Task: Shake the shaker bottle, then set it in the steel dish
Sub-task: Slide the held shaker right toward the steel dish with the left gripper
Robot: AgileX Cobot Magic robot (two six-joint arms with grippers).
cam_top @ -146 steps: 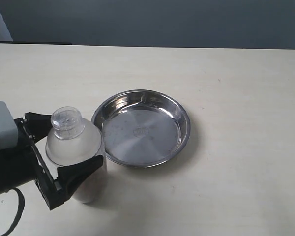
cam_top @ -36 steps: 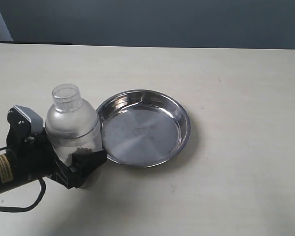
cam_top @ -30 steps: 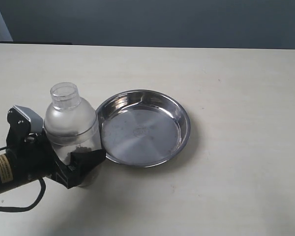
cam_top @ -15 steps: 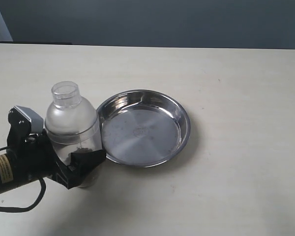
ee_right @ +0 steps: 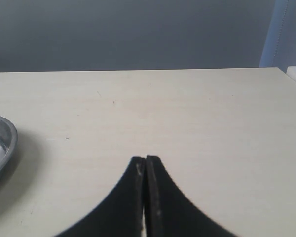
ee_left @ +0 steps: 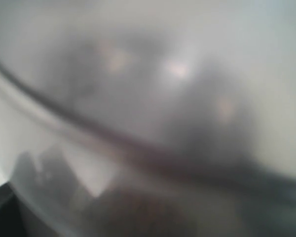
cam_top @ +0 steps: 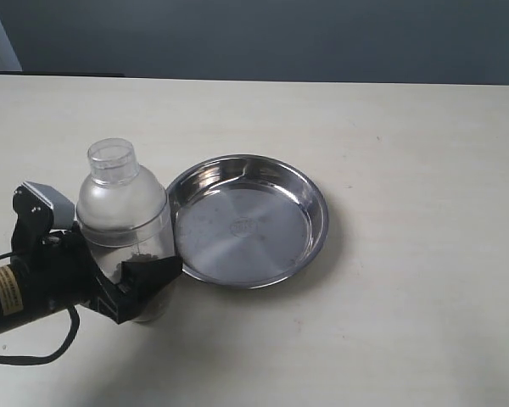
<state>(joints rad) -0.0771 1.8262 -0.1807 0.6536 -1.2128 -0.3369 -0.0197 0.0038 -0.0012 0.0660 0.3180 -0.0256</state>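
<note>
The shaker bottle [cam_top: 123, 222] is upright at the left of the exterior view, clear with a frosted dome, a round cap and brown granules low inside. My left gripper [cam_top: 110, 275] is shut on its lower body, one black finger [cam_top: 148, 275] showing in front. The bottle's blurred wall [ee_left: 153, 113] fills the left wrist view. The steel dish [cam_top: 314, 199] lies just right of the bottle, round and shiny with a stamp at its centre; its rim [ee_right: 7, 143] shows in the right wrist view. My right gripper [ee_right: 145, 160] is shut on nothing over bare table, outside the exterior view.
The beige table [cam_top: 407, 322] stretches around the dish, with a dark wall behind it. A black cable [cam_top: 34, 356] trails from the left arm near the front edge.
Since 4.9 s ago the left gripper has turned and now grips the bottle lower down. Over the last second the bottle has only wobbled slightly beside the dish.
</note>
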